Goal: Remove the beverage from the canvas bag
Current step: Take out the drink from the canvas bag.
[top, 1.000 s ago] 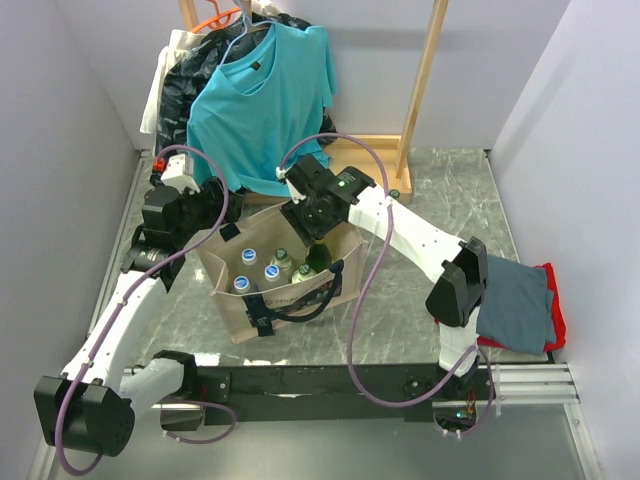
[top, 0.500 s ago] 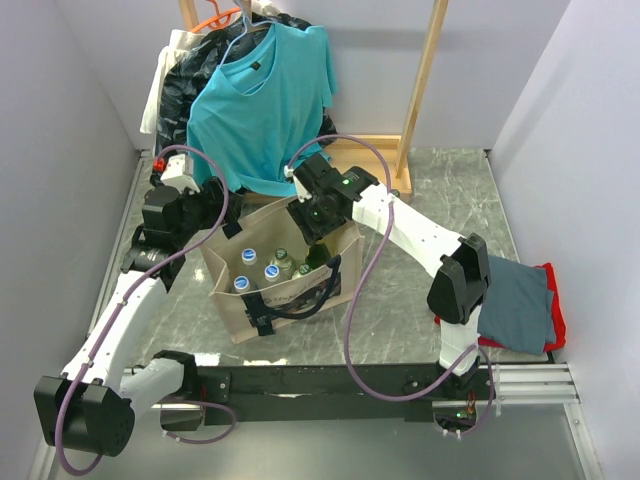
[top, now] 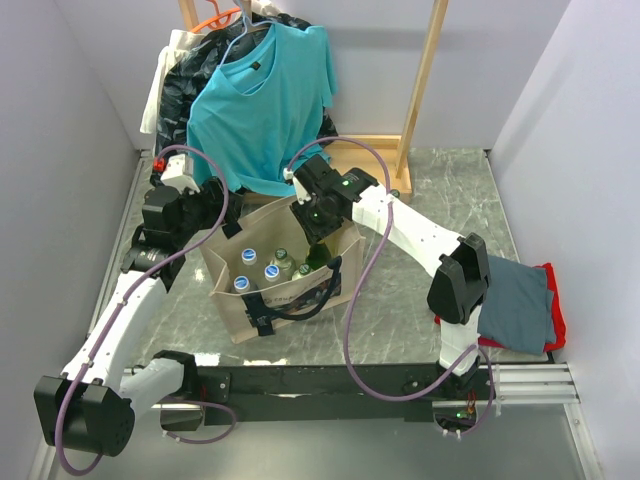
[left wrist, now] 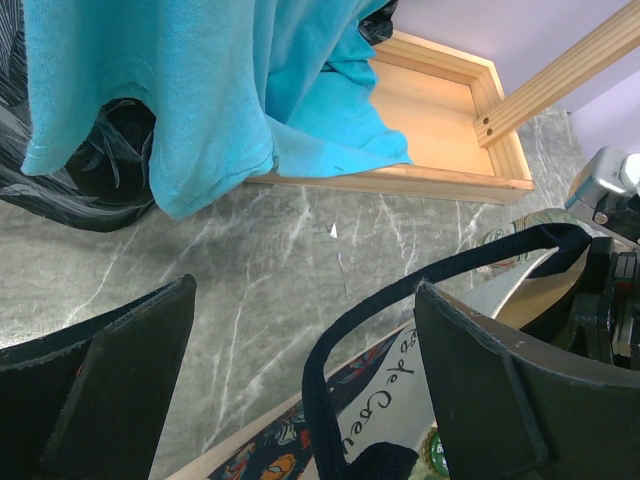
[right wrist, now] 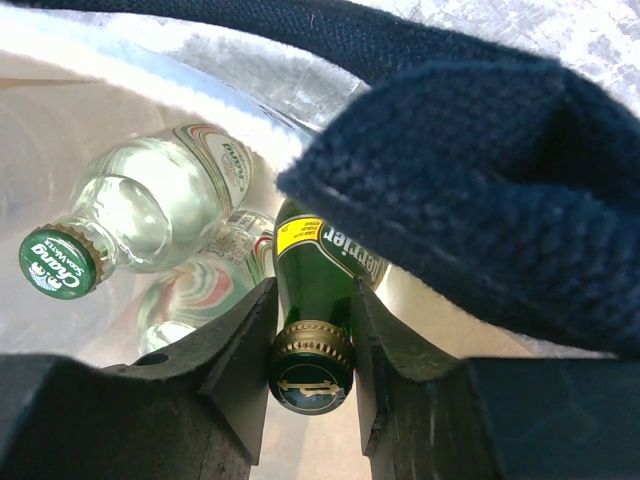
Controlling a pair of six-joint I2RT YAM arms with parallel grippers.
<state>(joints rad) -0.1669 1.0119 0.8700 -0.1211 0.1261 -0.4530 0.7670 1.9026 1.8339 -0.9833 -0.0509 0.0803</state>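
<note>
The beige canvas bag stands open between the arms, its printed side showing in the left wrist view. Several bottles stand inside. My right gripper is down in the bag, shut on the neck of a green Perrier bottle, just below its cap; from above this gripper is over the bag's far right corner. My left gripper is open at the bag's far left rim. A black strap handle loops between its fingers, touching neither.
A clear bottle with a green cap leans beside the held one. Blue-capped bottles fill the bag's left side. A teal T-shirt and a black plastic bag hang on a wooden rack behind. Folded grey and red cloths lie at right.
My right gripper has just closed on the green bottle. The left arm has not moved.
</note>
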